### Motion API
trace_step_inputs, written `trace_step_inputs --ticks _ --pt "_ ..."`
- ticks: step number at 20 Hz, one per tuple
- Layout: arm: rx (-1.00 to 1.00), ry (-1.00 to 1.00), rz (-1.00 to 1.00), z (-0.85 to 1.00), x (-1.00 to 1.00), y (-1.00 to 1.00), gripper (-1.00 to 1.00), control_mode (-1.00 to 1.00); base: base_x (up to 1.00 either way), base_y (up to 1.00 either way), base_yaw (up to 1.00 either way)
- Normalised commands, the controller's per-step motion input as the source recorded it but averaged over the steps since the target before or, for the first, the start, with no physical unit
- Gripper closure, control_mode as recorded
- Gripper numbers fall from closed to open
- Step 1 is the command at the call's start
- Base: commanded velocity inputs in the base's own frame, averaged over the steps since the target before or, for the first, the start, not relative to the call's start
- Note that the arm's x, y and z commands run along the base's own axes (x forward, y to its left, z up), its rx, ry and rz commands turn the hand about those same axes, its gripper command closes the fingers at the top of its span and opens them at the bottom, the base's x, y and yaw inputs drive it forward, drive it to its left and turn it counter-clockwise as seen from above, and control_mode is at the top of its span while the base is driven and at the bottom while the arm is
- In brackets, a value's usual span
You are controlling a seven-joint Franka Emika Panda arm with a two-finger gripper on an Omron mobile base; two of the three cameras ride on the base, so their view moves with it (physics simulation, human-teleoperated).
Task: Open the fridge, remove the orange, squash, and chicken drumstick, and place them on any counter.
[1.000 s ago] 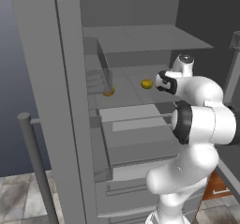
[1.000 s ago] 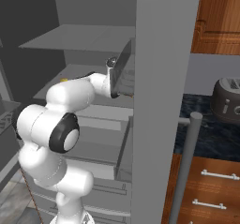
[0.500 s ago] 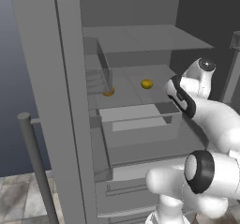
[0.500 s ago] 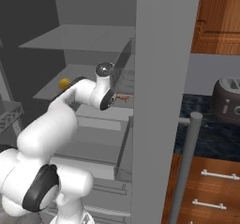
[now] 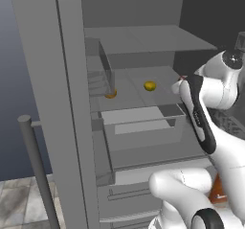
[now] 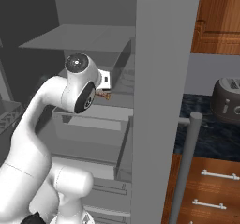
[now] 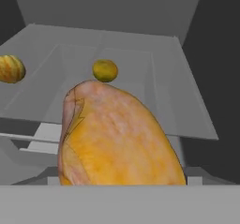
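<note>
The fridge (image 5: pixel 72 127) stands open, both doors swung wide. On its middle shelf lie a small round yellow orange (image 5: pixel 150 85) (image 7: pixel 105 70) and, further left, a ribbed orange-yellow squash (image 5: pixel 111 94) (image 7: pixel 10 68). My gripper (image 6: pixel 106 93) (image 5: pixel 181 82) hangs at the shelf's front right, over the clear drawer. The golden-brown chicken drumstick (image 7: pixel 117 138) (image 6: pixel 105 95) sits between its jaws, close up in the hand view and hiding the fingertips. The jaws stand wide around its plump body.
The right fridge door (image 6: pixel 161 101) with its bar handle (image 6: pixel 185 167) stands between the arm and the black counter (image 6: pixel 206 134), where a dark toaster (image 6: pixel 229 103) sits. Wooden drawers (image 6: pixel 211 190) lie below. The left door (image 5: pixel 43 108) is at the far left.
The arm has swung its elbow down and back. The hand has drawn back from deep over the shelf to its front edge with the drumstick. Orange and squash have not moved.
</note>
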Motion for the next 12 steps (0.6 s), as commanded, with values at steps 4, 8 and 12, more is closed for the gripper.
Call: trace_step_inputs --ticks 4,8,12 --pt "0.0 0.0 0.02 0.55 -0.89 0.53 1.0 -1.0 0.0 0.0 0.0" --pt "0.0 0.0 0.0 0.39 -0.83 0.4 1.0 -1.0 0.0 0.0 0.0" --pt "0.0 -0.01 0.0 0.38 -0.61 0.28 1.0 -1.0 0.0 0.0 0.0"
